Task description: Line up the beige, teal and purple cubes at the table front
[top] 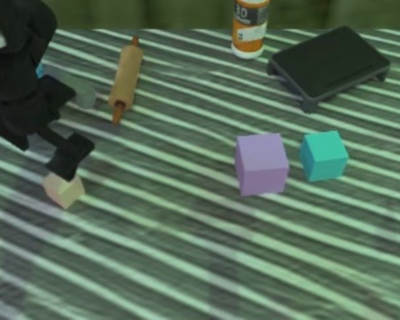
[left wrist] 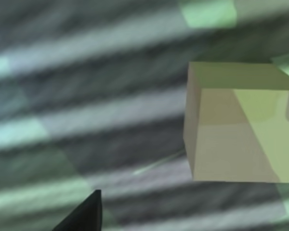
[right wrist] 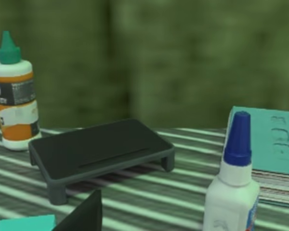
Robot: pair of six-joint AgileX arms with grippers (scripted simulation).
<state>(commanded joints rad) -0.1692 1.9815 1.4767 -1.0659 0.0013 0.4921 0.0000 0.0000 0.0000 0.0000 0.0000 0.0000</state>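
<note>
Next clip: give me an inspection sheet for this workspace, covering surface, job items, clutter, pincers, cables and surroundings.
Surface: dark grey-green striped tabletop.
Job's things: small pale tan matte cube at the left, under the left pincer; large lilac-purple matte cube and mid-sized teal matte cube side by side, apart, at the right.
Clutter: wooden rolling pin; orange-and-white bottle; black flat footed slab; white glue bottle with blue cap; teal-covered book.
Grippers: left pincer low over the tan cube, fingers unclear; right pincer not in the top view.
Cables: nothing seen.
Surroundings: blurred green backdrop.
</note>
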